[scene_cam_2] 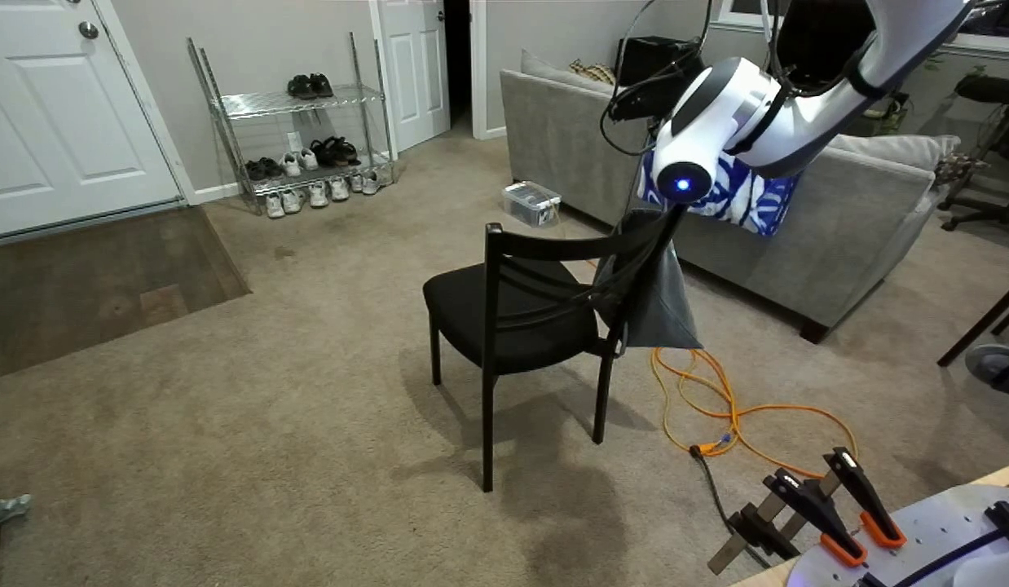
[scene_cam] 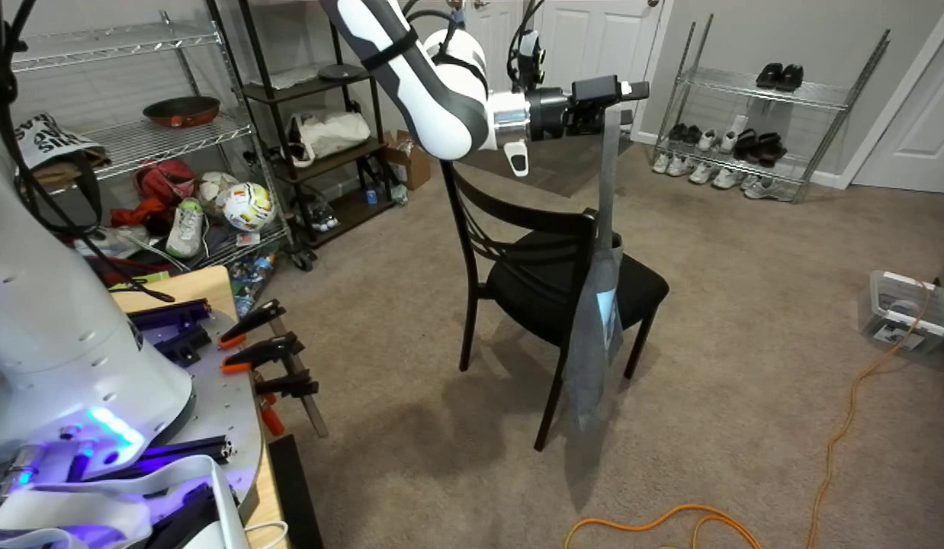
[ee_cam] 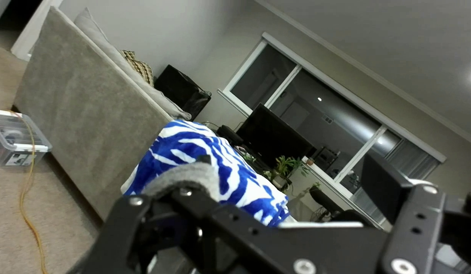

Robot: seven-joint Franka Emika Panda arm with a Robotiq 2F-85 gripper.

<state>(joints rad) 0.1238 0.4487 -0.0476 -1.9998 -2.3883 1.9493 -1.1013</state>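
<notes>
**Gray cloth bag slung below gripper, beside blk chair**

Beige pile carpet. Gray sofa beyond, nap looks suede-like. White-shelled arm, the only one, reaching out over the chair: dark frame, curved top rail, thin bowed slats, padded seat. Blue-&-white leaf-print throw over sofa back, plush-looking.

Key relation: bag hangs str. below gripper, long axis approx. vert., alongside one backrest post; lower end drops past seat level, apparently off the carpet. Touching post? Can't tell. Matl: soft, limp, matte fabric; shape flat, narrow up top, flaring to broad bottom edge.

Gripper: blk, bulky, fingers spread wide w/ nothing pinched. Strap lies over lower finger; flat gray band, pulled taut, prob. by bag's wt. Smallest: pale-blue patch on bag; print or lining, can't tell.
</notes>
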